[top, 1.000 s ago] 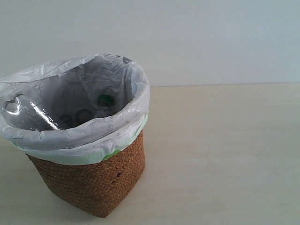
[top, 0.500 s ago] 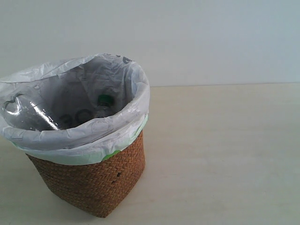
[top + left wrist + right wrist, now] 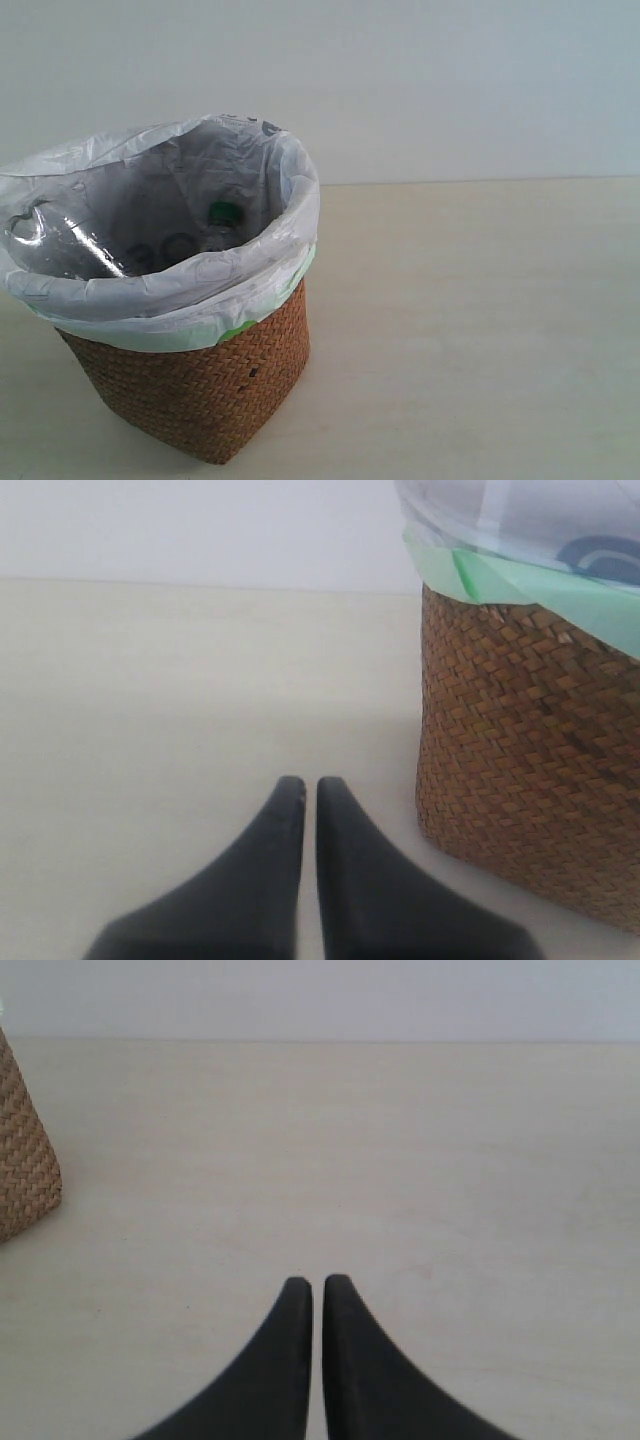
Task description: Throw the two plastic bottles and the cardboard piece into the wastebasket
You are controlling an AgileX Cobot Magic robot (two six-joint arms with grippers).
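The brown wicker wastebasket (image 3: 200, 385) with its white, green-edged bag stands at the left of the exterior view. Inside it a green-capped clear bottle (image 3: 222, 222) leans against the liner, and another clear bottle body (image 3: 60, 245) lies at the left. The black cap, the red label and the cardboard piece are hidden. Neither arm shows in the exterior view. In the left wrist view my left gripper (image 3: 309, 785) is shut and empty over the table beside the wastebasket (image 3: 530, 770). My right gripper (image 3: 317, 1283) is shut and empty, with a corner of the wastebasket (image 3: 22, 1160) off to one side.
A pale beige tabletop (image 3: 470, 330) stretches to the right of the basket. A plain white wall (image 3: 450, 80) rises behind it.
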